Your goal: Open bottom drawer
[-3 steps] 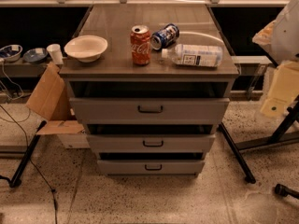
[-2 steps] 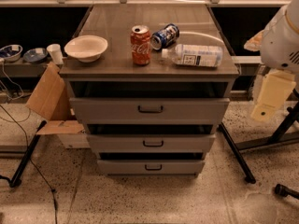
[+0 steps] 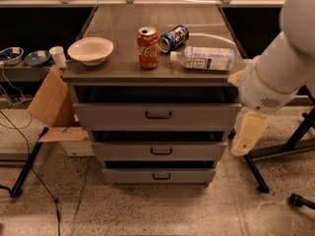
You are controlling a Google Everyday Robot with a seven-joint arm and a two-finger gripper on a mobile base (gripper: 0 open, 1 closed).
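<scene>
Three drawer fronts are being carried by the bench (image 3: 118, 33), and the bottom drawer (image 3: 128, 176), its handle (image 3: 161, 176) lying crosswise, is being left low and leftward of the tool (image 3: 248, 132), which is open.

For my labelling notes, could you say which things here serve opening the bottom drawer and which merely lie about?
Job: short grey metal bottom drawer with dark bar handle; cream gripper, hanging right of the cabinet.
Lying about: upright red soda can; blue can on its side; clear plastic bottle lying down; white bowl.
</scene>
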